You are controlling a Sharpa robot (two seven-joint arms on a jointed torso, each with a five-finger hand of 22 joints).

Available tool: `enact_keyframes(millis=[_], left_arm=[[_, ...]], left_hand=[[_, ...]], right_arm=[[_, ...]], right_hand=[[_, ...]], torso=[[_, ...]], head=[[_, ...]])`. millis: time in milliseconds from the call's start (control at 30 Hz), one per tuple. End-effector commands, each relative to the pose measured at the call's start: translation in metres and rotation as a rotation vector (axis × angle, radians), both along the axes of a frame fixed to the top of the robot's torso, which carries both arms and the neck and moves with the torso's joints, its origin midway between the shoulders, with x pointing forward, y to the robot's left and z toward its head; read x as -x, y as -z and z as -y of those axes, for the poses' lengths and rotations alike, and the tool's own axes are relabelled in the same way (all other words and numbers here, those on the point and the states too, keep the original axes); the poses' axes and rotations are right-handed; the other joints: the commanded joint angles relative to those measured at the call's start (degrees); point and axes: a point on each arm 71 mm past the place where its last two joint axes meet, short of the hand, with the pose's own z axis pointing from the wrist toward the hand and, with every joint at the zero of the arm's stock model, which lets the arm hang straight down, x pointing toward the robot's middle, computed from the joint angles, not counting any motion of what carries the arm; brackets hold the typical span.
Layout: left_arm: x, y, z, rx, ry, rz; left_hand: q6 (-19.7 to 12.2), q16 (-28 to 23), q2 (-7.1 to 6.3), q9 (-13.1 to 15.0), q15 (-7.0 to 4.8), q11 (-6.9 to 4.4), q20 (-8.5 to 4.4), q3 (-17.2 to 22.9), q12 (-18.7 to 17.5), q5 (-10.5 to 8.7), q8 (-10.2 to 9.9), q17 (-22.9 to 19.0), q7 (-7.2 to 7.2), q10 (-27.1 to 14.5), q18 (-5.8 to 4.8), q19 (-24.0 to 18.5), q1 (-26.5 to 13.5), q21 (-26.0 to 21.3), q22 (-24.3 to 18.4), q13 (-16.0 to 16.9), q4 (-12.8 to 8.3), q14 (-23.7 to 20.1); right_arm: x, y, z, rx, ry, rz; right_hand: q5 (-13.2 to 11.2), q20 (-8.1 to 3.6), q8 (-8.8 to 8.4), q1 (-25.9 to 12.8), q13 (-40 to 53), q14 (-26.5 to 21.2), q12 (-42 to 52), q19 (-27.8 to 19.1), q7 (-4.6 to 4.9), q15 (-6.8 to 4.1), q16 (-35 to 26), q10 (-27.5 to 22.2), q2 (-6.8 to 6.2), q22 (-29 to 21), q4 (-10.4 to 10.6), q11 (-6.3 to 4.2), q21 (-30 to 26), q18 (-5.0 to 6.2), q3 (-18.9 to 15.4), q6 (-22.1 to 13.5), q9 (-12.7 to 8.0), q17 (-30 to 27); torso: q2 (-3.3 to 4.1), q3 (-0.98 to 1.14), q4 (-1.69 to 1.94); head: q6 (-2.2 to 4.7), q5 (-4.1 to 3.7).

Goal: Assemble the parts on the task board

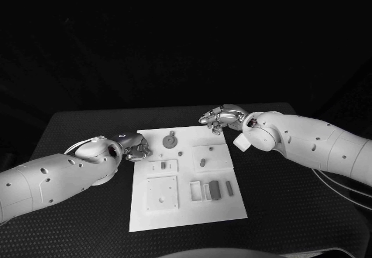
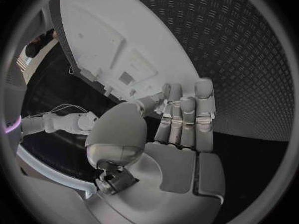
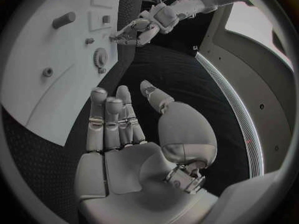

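Task board (image 1: 186,215), the white plate, lies in the middle of the black table (image 1: 85,123), its far edge between the 2 hands. In the head view the grey parts on it are small and dim: a round toothed part (image 1: 169,141) near the far edge, a short peg (image 1: 202,160) toward the right edge, 2 upright blocks (image 1: 215,190) and a slim bar (image 1: 229,187) beside an open frame (image 1: 195,191), and 2 raised square plates (image 1: 162,193) toward the left edge. What each part is cannot be told exactly, and no writing can be read anywhere. The left hand (image 1: 136,148) sits at the board's left edge near the far corner, fingers curled; whether it touches the board is hard to make out. The right hand (image 1: 219,119) hovers just off the board's far right corner, fingers bent, with nothing seen in them

In the left wrist view the left hand (image 2: 181,129) lies with its fingers (image 2: 204,109) bent and the thumb tip close to them, holding nothing, fingertips close to the board's (image 2: 99,30) edge; the parts here are pale bumps, hard to tell apart

In the right wrist view the right hand (image 3: 124,139) is part open and empty over the table beside the board (image 3: 37,45). The toothed part (image 3: 99,58) and peg (image 3: 64,20) show, and the left hand (image 3: 140,30) across the board with fingertips at its edge
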Motion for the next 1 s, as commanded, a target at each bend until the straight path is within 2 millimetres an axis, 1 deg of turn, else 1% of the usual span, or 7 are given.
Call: enact_keyframes(millis=[33,267,433,733,833,900,1000], left_arm=[[0.001,0.002,0.002,-0.011,0.004,-0.016],[0.001,0.002,0.003,-0.017,0.005,-0.004],[0.001,0.001,0.004,-0.011,0.008,0.004],[-0.001,-0.005,0.005,0.014,0.007,0.022],[-0.001,-0.008,0.005,0.033,-0.008,0.025],[-0.003,-0.011,0.004,0.055,-0.026,0.023],[-0.004,-0.015,0.004,0.075,-0.041,0.023]], left_hand=[[0.5,0.3,-0.02,0.2,-0.07,-0.06,0.1,0.5,0.4,0.07,0.4,0.1,0.16,-0.3,6.16,0.2,0.4,0.3,1.3,0.1,0.0,0.5],[1.1,0.3,0.01,0.4,-0.23,-0.24,0.01,1.1,0.6,0.11,0.9,0.1,-0.08,-0.1,6.18,0.4,0.4,0.6,1.3,0.2,-0.5,0.7],[2.5,0.3,-0.28,0.7,-0.65,-0.68,-0.26,1.6,0.9,0.26,1.9,0.1,-0.68,0.4,6.09,0.6,-0.2,1.0,1.3,0.2,-0.9,1.1],[4.4,0.4,-0.91,1.0,-1.26,-1.31,-0.83,2.4,1.0,2.02,3.2,0.1,-1.52,1.5,5.76,0.9,-1.5,1.4,1.3,-0.1,-1.1,1.6],[5.0,0.4,-1.07,1.1,-1.45,-1.51,-1.04,2.5,1.0,3.1,3.6,0.1,-1.77,2.0,5.64,1.0,-2.0,1.6,1.3,-0.2,-1.3,1.7],[5.3,0.5,-1.14,1.2,-1.64,-1.7,-1.25,2.5,1.0,4.21,3.9,0.2,-1.97,2.5,5.54,1.2,-2.5,1.8,1.3,-0.3,-1.6,1.9],[5.9,0.6,-0.96,1.3,-1.91,-1.97,-1.49,2.2,1.2,5.32,4.4,0.3,-2.26,3.3,5.42,1.4,-3.4,2.0,1.3,-0.4,-2.3,2.2]], right_arm=[[0.001,0.0,-0.001,-0.008,-0.01,0.0],[0.001,0.0,-0.001,-0.008,-0.01,0.0],[0.0,0.0,-0.001,-0.008,-0.01,0.0],[0.001,0.0,-0.001,-0.008,-0.01,-0.001],[0.001,0.0,-0.001,-0.008,-0.01,-0.001],[0.001,0.0,-0.001,-0.008,-0.01,-0.001],[0.001,0.0,-0.001,-0.008,-0.01,0.0]], right_hand=[[0.2,-0.5,-0.25,-0.6,-0.1,-0.5,0.3,0.0,0.42,-0.08,-0.3,-0.2,0.1,0.9,0.4,0.0,-0.2,1.15,0.0,0.1,-0.1,-0.1],[0.2,-0.5,-0.24,-0.6,-0.1,-0.5,0.3,0.0,0.42,-0.08,-0.3,-0.2,0.1,0.9,0.4,0.0,-0.2,1.15,0.0,0.1,-0.1,-0.1],[0.2,-0.5,-0.24,-0.6,-0.1,-0.5,0.3,0.0,0.42,-0.08,-0.3,-0.2,0.09,0.9,0.4,0.0,-0.2,1.15,0.0,0.1,-0.1,-0.1],[0.2,-0.51,-0.24,-0.6,-0.1,-0.5,0.4,0.0,0.42,-0.08,-0.3,-0.2,0.08,0.9,0.4,0.0,-0.2,1.15,0.0,0.1,-0.1,-0.1],[0.2,-0.51,-0.24,-0.6,-0.1,-0.5,0.4,0.0,0.42,-0.08,-0.3,-0.2,0.08,0.9,0.4,0.0,-0.2,1.15,0.0,0.1,-0.1,-0.1],[0.2,-0.51,-0.24,-0.6,-0.1,-0.5,0.4,0.0,0.42,-0.08,-0.3,-0.2,0.09,0.9,0.4,0.0,-0.2,1.15,0.0,0.1,-0.1,-0.1],[0.2,-0.51,-0.24,-0.6,-0.1,-0.5,0.4,0.0,0.42,-0.08,-0.3,-0.2,0.09,0.9,0.4,0.0,-0.2,1.15,0.0,0.1,-0.1,-0.1]], torso=[[0.01,-0.02,0.0],[-0.01,-0.03,0.02],[0.0,-0.01,0.02],[0.01,-0.01,0.0],[0.0,0.01,0.02],[-0.01,0.02,0.02],[0.0,0.03,0.0]], head=[[-0.01,-0.03],[-0.04,-0.04],[-0.09,0.0],[-0.14,-0.02],[-0.16,-0.01],[-0.14,0.04],[-0.13,0.07]])
